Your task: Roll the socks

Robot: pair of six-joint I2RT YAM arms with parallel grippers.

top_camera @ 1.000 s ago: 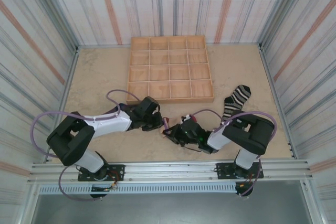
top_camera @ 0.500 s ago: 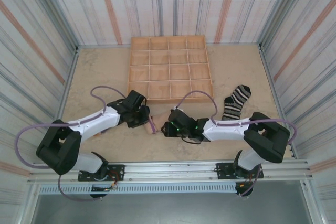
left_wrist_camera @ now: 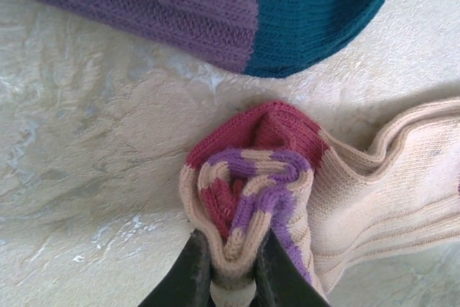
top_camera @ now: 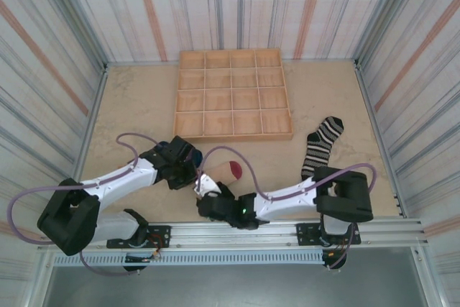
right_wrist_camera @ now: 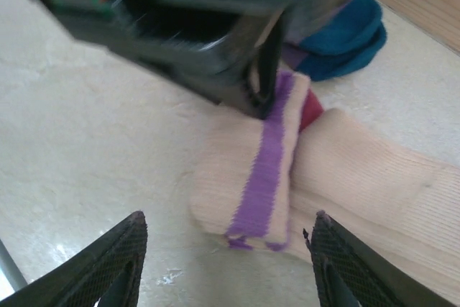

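Note:
My left gripper (left_wrist_camera: 233, 244) is shut on the folded cuff end of the peach sock (left_wrist_camera: 388, 185), whose dark-red and purple stripes bunch up between the jaws. The purple sock (left_wrist_camera: 165, 5) with its teal toe (left_wrist_camera: 316, 12) lies just beyond. From above, the peach sock (top_camera: 221, 172) stretches right from the left gripper (top_camera: 185, 172), dark-red toe at its far end. My right gripper (right_wrist_camera: 228, 229) is open, its fingers (right_wrist_camera: 108, 264) straddling the sock's rolled end (right_wrist_camera: 251, 177) without touching it. The black-and-white striped sock (top_camera: 322, 141) lies flat at the right.
A wooden tray (top_camera: 233, 95) divided into several compartments sits at the back middle. Striped walls close in the table on three sides. The right gripper (top_camera: 207, 198) is low near the front rail.
The right arm swung left toward the near edge and its jaws opened. The left gripper drew back left with the peach sock's cuff, and the sock now lies stretched out in view.

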